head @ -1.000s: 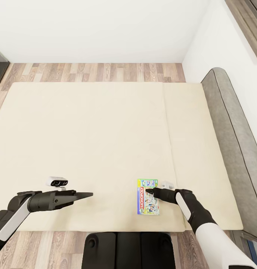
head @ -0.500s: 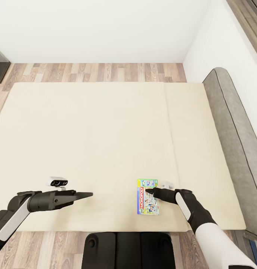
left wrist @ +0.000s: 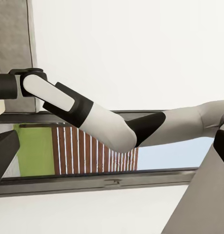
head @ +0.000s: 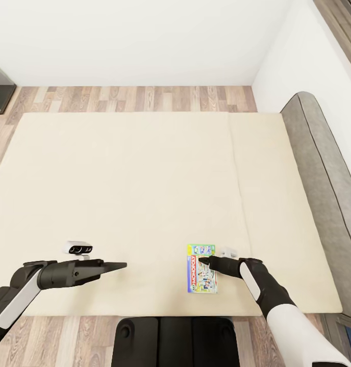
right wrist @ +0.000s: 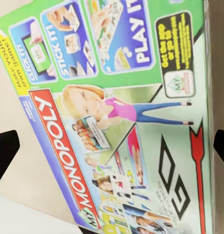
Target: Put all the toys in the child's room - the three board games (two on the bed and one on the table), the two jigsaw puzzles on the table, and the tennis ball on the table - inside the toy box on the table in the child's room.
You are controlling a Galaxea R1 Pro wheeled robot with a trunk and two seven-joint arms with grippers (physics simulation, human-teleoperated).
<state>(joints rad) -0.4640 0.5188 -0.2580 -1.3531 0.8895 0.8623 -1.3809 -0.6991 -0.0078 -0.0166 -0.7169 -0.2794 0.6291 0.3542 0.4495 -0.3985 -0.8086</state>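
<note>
The Monopoly board game [head: 201, 268] is seen held above the bed near its front edge, in the right claw [head: 202, 261]. Its jaws are shown spread around the game in the right wrist view. The left claw [head: 122, 265] hangs over bare mattress; its opening cannot be told.

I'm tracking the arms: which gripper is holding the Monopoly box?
The right gripper, holding the Monopoly box above the bed; the left gripper hangs well aside.
</note>
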